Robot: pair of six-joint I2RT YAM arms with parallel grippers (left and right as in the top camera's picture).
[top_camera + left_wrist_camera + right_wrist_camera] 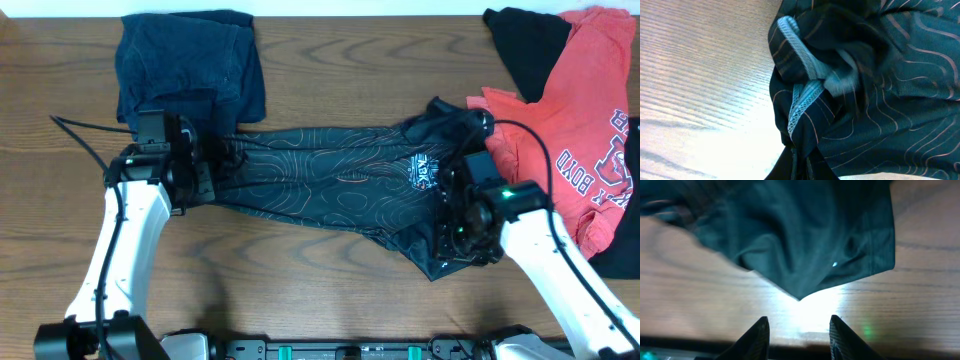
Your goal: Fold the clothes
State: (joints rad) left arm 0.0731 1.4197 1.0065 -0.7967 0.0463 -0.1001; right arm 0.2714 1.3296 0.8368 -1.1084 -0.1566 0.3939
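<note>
The black sports shirt (320, 170) with thin reddish contour lines and a white logo lies stretched across the middle of the wooden table. My left gripper (205, 165) is at its left end and shut on a bunched fold of it; the left wrist view shows the fingers (800, 162) pinching the fabric (880, 100). My right gripper (455, 240) is over the shirt's lower right corner. In the right wrist view its fingers (797, 327) are open and empty, with the shirt's hem corner (805, 240) just ahead of them. The red white-lettered T-shirt (580, 120) lies at the far right.
A dark blue garment (190, 65) lies at the back left, touching the shirt's left end. A black garment (525, 45) lies at the back right beside the red T-shirt. The left arm's cable (85, 130) runs over the table.
</note>
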